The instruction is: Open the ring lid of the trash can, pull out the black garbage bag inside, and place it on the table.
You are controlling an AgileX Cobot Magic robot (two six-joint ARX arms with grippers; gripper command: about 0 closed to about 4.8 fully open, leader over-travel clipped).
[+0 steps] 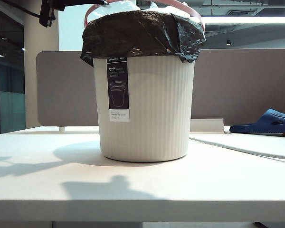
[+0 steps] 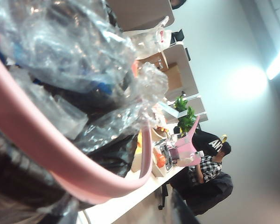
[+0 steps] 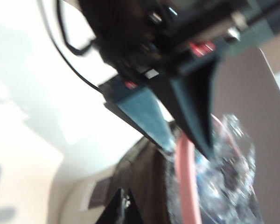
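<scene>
exterior: low, level with tabletop (image 1: 142, 190), facing trash can (image 1: 147, 109) | wrists: close, seemingly above rim | shared: ring lid (image 2: 60, 158)

The round cream-white plastic trash can (image 1: 147, 109) looks matt and vertically ribbed, with a smooth paper-like black-and-white label (image 1: 118, 89). The thin black plastic bag (image 1: 142, 33) is glossy and crinkled. The pink plastic hoop (image 2: 60, 163) looks smooth. The white desk (image 1: 133, 185) is matt.

The exterior view's upper edge cuts off the ring lid (image 1: 190, 10) and the left arm (image 1: 50, 12). The right wrist view is blurred. The bag (image 1: 142, 33) hides the can's rim.
</scene>
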